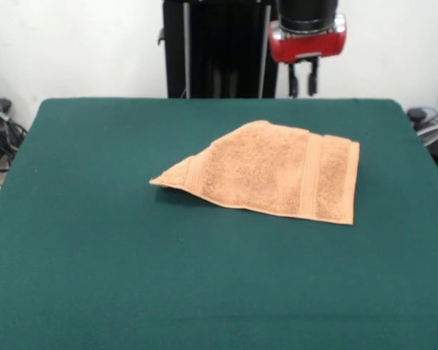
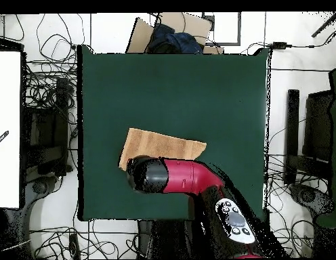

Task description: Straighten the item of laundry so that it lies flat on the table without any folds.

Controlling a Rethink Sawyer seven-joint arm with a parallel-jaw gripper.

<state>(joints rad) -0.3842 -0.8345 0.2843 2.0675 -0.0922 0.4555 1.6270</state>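
Observation:
The peach-tan towel (image 1: 274, 175) lies right of the middle of the dark green table (image 1: 95, 240). A woven band runs near its right edge. Its left part is folded over and tapers to a point, slightly raised off the table. My gripper (image 1: 304, 79) hangs open and empty above the towel's far side, clear of it. In the overhead view the towel (image 2: 164, 144) lies near the table's (image 2: 198, 88) middle, and the red arm (image 2: 181, 176) covers its lower edge and hides the gripper.
The black pedestal (image 1: 219, 47) stands behind the table's far edge. Cables (image 1: 0, 138) lie off the left side. In the overhead view a cardboard box with dark cloth (image 2: 172, 34) sits beyond the top edge, and a white panel (image 2: 7, 128) stands at the left.

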